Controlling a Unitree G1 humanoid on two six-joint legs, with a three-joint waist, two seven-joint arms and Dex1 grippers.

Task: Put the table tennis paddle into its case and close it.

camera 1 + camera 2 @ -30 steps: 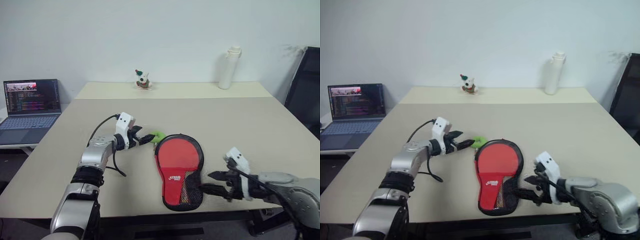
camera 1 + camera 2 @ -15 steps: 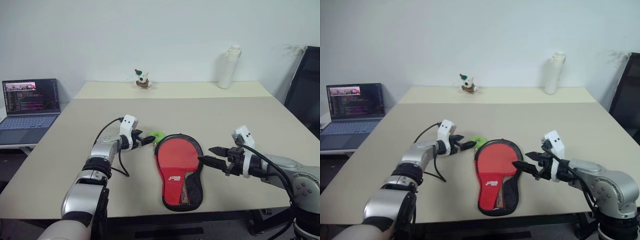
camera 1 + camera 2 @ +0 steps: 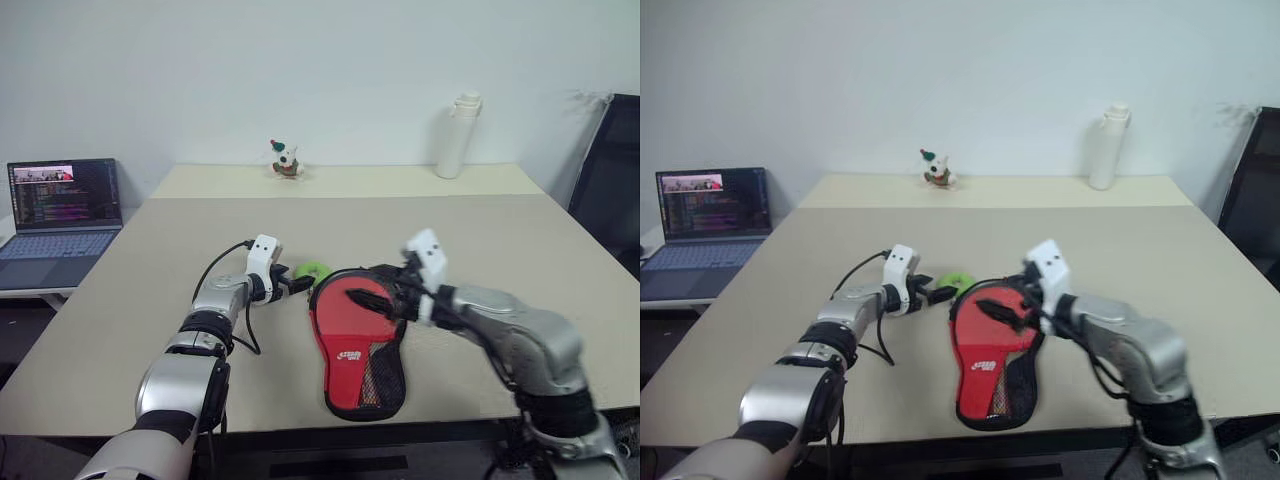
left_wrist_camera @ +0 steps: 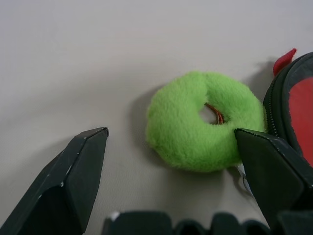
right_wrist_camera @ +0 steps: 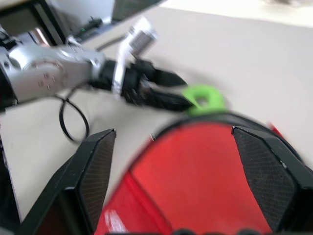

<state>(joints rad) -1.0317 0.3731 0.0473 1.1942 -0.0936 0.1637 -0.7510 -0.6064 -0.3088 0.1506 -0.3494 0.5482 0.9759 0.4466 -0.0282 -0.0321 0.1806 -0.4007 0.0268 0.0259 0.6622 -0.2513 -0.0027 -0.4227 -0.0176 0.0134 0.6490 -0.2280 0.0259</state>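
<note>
The left gripper (image 4: 171,191) is spread wide around a green fuzzy ring (image 4: 203,127) beside the case (image 3: 355,340), gripping nothing. The right gripper (image 3: 372,298) hovers wide open and empty over the case's round end. The case lies on the table (image 3: 500,260), narrow end toward the robot.

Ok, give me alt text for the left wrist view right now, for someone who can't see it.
A fuzzy green ring lies on the beige table between the open jaws of the left gripper, nearer one of its fingers. Beside the ring, the black zipped edge and red face of the case come into frame, with a small red tab above.
</note>
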